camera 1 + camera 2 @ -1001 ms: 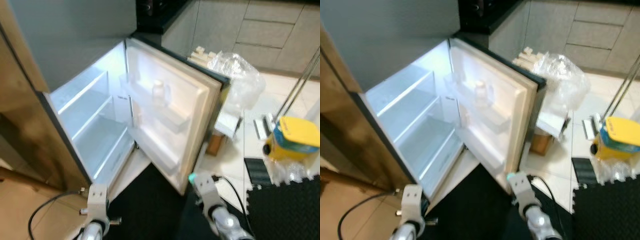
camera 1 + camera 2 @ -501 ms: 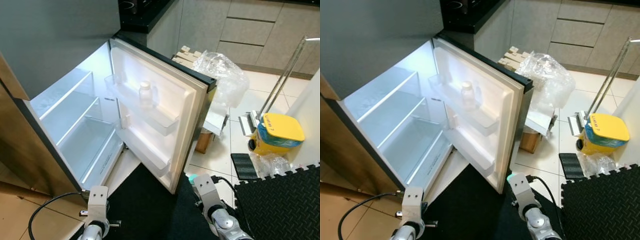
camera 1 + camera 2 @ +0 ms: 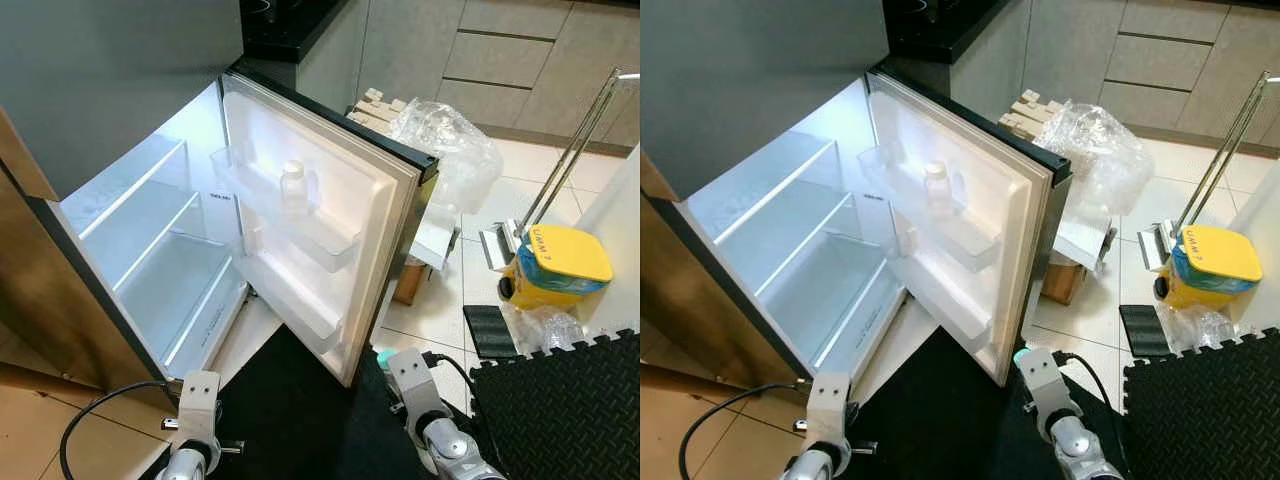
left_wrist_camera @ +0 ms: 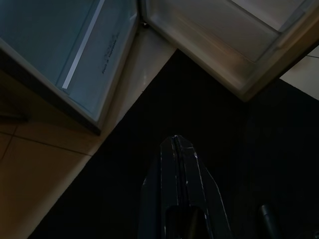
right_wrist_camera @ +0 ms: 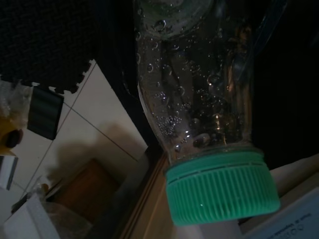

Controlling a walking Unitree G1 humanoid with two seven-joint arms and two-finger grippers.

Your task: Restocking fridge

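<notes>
Fridge (image 3: 300, 200) stands open; lowered right pincer (image 5: 209, 99) grips a green-capped bottle (image 5: 199, 124).

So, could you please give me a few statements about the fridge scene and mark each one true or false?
1. The fridge door stands open. True.
2. A small white-capped bottle sits in a door shelf. True.
3. The right gripper is empty. False: it holds a clear bottle with a green cap.
4. The left gripper has its fingers spread wide. False: they are closed together, holding nothing, above the black floor mat.
5. The fridge's inner shelves are packed with food. False: nothing can be seen on them.
6. A yellow container stands on the tiled floor to the robot's right of the fridge. True.
</notes>
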